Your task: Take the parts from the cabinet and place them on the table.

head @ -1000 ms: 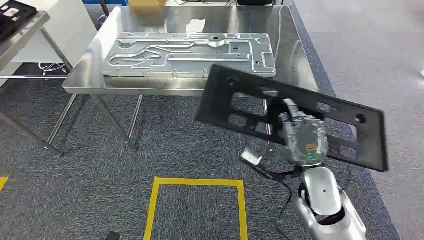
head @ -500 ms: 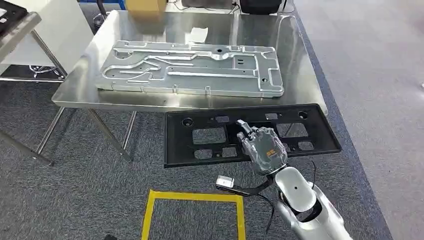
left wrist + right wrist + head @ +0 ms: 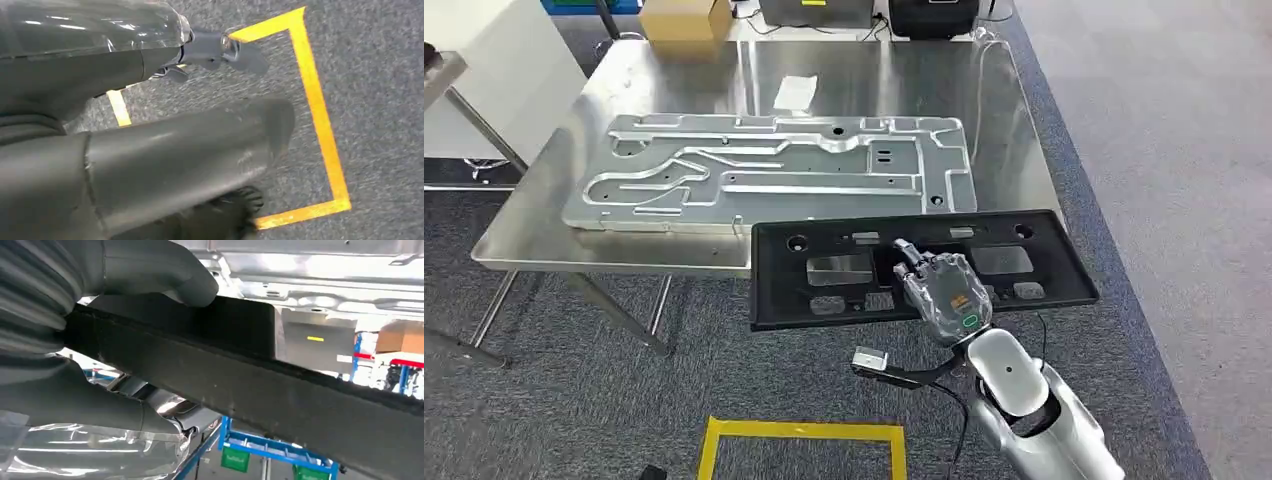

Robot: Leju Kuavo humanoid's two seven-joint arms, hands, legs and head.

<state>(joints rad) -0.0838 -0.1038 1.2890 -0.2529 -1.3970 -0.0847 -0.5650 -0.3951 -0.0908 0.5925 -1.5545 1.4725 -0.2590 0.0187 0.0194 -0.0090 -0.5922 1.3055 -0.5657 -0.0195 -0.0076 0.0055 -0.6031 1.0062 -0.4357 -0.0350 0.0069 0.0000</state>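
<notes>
Just off the near edge of the bench, I have the black panel held flat in my right hand, its far long edge already overlapping the bench top and in my view covering the near edge of the big silver plate that rests there. The fingers are clamped on the panel's near long edge near its middle, thumb underneath and the rest over the upper face.

I judge the panel to be a thin moulded plastic frame: light, fairly stiff, but long enough to sag or swing at the ends when gripped at one spot. A hold near the middle, as now, should keep it balanced; the cut-out windows leave narrow ribs, so the solid rim is the safer place to grip. The surface looks matte, so I don't expect much slipping.

My left hand hangs over the carpet by the yellow floor tape; it seems to carry nothing, though the blurred view won't let me tell how its fingers lie.
</notes>
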